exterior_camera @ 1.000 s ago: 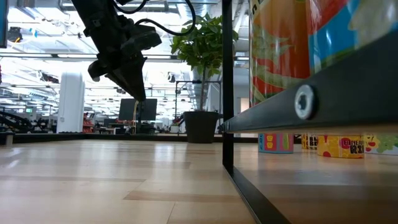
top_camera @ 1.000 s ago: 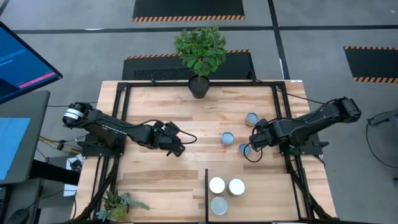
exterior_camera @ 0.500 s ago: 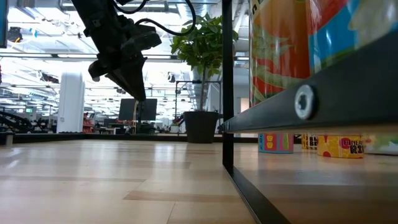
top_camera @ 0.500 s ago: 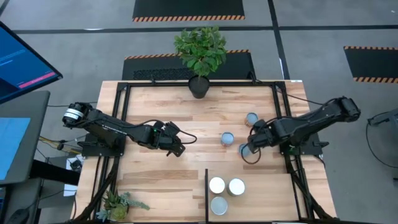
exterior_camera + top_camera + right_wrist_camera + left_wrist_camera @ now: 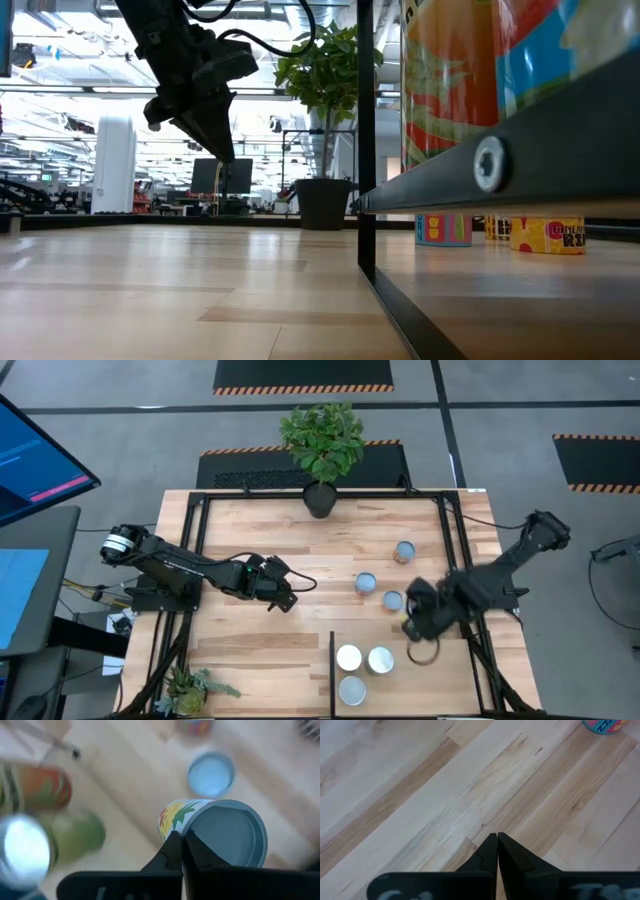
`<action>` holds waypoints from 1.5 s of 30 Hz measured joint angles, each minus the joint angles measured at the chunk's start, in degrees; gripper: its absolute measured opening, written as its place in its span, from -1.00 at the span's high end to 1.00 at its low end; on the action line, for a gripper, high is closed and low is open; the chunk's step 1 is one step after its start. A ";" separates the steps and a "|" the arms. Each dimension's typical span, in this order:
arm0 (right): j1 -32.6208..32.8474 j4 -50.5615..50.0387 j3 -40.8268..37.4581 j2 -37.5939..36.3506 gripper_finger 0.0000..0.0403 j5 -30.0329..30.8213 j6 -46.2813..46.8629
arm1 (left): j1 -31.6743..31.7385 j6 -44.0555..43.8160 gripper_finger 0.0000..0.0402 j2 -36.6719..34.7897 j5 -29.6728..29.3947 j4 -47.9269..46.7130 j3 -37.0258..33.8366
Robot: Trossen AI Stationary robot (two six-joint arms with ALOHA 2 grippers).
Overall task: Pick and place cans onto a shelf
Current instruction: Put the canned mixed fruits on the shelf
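Three cans stand upright on the tabletop: one (image 5: 404, 551), one (image 5: 366, 582) and a blue-topped can (image 5: 393, 601). Three more cans (image 5: 364, 670) stand on the shelf (image 5: 331, 660) at the near edge. My right gripper (image 5: 412, 626) is shut, just on the near side of the blue-topped can (image 5: 227, 832), between it and the shelf. My left gripper (image 5: 288, 602) hangs shut above bare wood at the table's middle left (image 5: 497, 836), with nothing between its fingers. My right gripper's shut fingertips (image 5: 176, 851) show right in front of another can's painted side (image 5: 170, 820). That can is held up off the table and its rim is between the fingers.
A black plant pot (image 5: 320, 498) stands at the table's far edge, and a small plant (image 5: 188, 688) at the near left corner. Black frame bars (image 5: 447, 540) run along the table's sides. The shelf's upright post (image 5: 366, 140) rises near the table's middle.
My right gripper has swung away from the blue-topped can toward the table's near edge and the shelf, and its arm has turned. The gripper has lifted another can and carries it along.
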 joint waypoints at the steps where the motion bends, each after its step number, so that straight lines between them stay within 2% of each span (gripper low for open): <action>1: 1.94 0.04 0.02 0.94 0.98 -0.06 2.18 | 0.00 0.00 1.00 0.00 -0.02 0.00 0.00; 5: 9.14 0.08 1.38 5.14 0.98 -0.17 9.85 | -0.01 0.76 1.00 0.00 0.00 -0.01 0.00; 10: 13.34 -5.75 9.17 13.39 0.98 -0.12 12.73 | 0.00 1.46 1.00 0.00 -0.26 -0.11 0.00; 18: 14.09 -14.18 24.15 27.68 0.98 3.16 -1.16 | -0.02 1.51 1.00 0.00 -1.64 -0.04 0.00; 22: 14.09 -14.20 27.88 31.83 0.98 3.08 -2.41 | 0.00 1.92 1.00 0.00 -1.63 -0.02 0.00; 30: 14.09 -14.15 32.31 36.14 0.98 1.37 -2.17 | -0.02 2.38 1.00 0.00 -1.25 0.02 0.00; 36: 14.41 -13.33 32.46 36.31 0.97 0.44 -0.30 | 0.00 2.38 1.00 0.02 -1.23 0.02 0.00; 45: 14.41 -13.14 32.46 36.29 0.74 0.06 -0.75 | -0.01 2.38 1.00 0.00 -1.25 0.02 0.00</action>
